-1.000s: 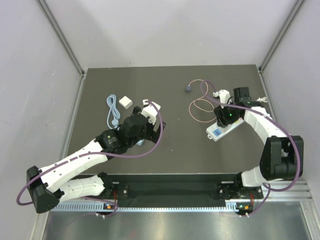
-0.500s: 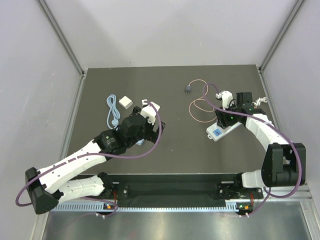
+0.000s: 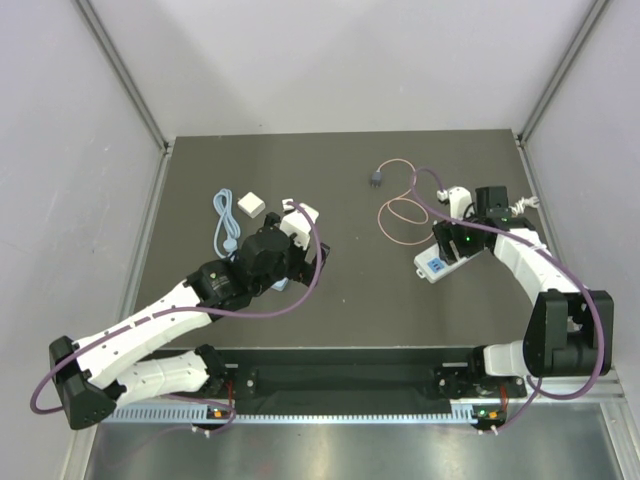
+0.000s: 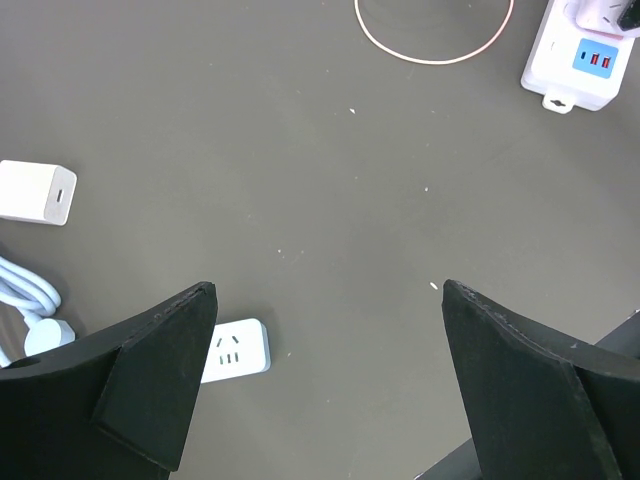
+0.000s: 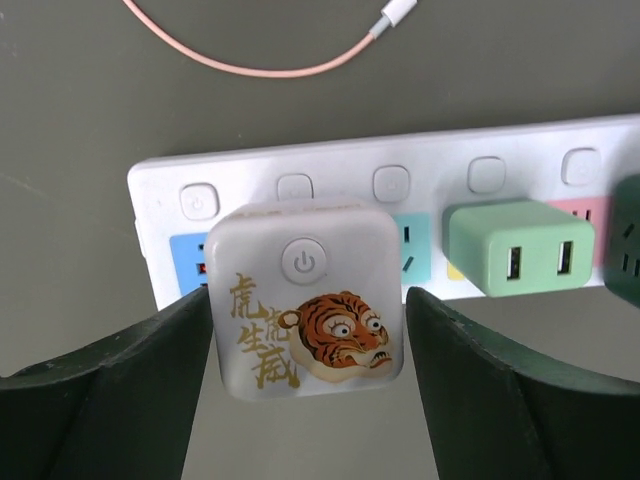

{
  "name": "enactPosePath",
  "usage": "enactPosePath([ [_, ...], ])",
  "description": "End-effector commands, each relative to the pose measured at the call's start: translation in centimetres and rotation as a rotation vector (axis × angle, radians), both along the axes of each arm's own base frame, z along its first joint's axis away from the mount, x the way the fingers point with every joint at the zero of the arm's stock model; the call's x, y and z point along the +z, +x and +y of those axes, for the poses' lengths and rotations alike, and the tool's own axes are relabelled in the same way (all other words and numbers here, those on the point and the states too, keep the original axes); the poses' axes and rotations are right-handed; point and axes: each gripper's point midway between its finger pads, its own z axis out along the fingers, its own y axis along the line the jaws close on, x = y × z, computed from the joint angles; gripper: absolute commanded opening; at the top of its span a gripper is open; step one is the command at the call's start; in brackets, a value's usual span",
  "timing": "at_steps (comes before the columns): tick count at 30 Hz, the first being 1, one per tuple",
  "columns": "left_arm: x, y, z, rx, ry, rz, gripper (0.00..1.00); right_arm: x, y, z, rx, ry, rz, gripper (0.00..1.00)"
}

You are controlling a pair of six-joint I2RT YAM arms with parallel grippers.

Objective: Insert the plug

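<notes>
Plug head (image 3: 376,178) is seen lying loose on the far bench (image 3: 350,300), pink cable (image 3: 381,218) coiled alongside. Left wrist: left tool (image 4: 328,290) is held spread wide. Right wrist: right tool (image 5: 308,295) is set astride a tiger-printed adapter (image 5: 330,240) in the power strip (image 5: 440,170); a pinch cannot be told.

The desk (image 3: 340,160) holds three cables: one pink cable (image 5: 270,73) with one dark plug (image 3: 376,178) at far centre, one light-blue cable (image 3: 222,228) on the left, and one white cable at far right. One power strip (image 3: 440,262) on the right carries one tiger adapter (image 5: 305,295), one light-green charger and one dark-green charger (image 5: 517,247). On the left lie one white cube (image 3: 251,205) and one socket block (image 4: 235,350).
</notes>
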Motion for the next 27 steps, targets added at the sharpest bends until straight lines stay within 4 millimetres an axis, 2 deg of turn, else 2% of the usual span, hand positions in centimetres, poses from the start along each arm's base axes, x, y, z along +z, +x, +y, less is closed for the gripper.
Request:
enactPosePath([
  [1, 1.1, 0.1, -0.1, -0.004, -0.033, -0.033, 0.99, 3.0, 1.4, -0.7, -0.038, -0.013, -0.08, 0.77],
  [5, 1.1, 0.1, -0.2, -0.004, -0.033, -0.035, 0.99, 3.8, 1.7, -0.8, -0.04, -0.017, -0.101, 0.79],
  [12, 1.2, 0.0, -0.1, -0.006, -0.035, -0.035, 0.99, 6.5, 1.9, -1.3, -0.062, -0.038, -0.143, 0.83],
  [16, 1.2, 0.0, -0.1, -0.007, -0.037, -0.036, 0.99, 7.6, 1.4, -1.5, -0.064, -0.044, -0.136, 0.83],
  [21, 1.2, 0.0, -0.2, -0.011, -0.039, -0.035, 0.99, 10.0, 1.3, -0.1, -0.05, 0.034, -0.18, 0.82],
  [23, 1.2, -0.1, -0.2, -0.012, -0.041, -0.034, 0.99, 10.7, 1.5, 0.4, -0.071, 0.075, -0.185, 0.7],
  [24, 1.2, -0.1, -0.3, -0.014, -0.043, -0.033, 0.99, 11.3, 1.8, 1.0, -0.099, 0.129, -0.184, 0.6],
  [25, 1.2, -0.1, -0.3, -0.014, -0.04, -0.032, 0.99, 11.5, 2.0, 1.3, -0.12, 0.158, -0.176, 0.42],
  [27, 1.1, -0.1, -0.4, -0.016, -0.042, -0.028, 0.99, 11.5, 2.3, 0.9, -0.243, 0.186, -0.134, 0.28],
])
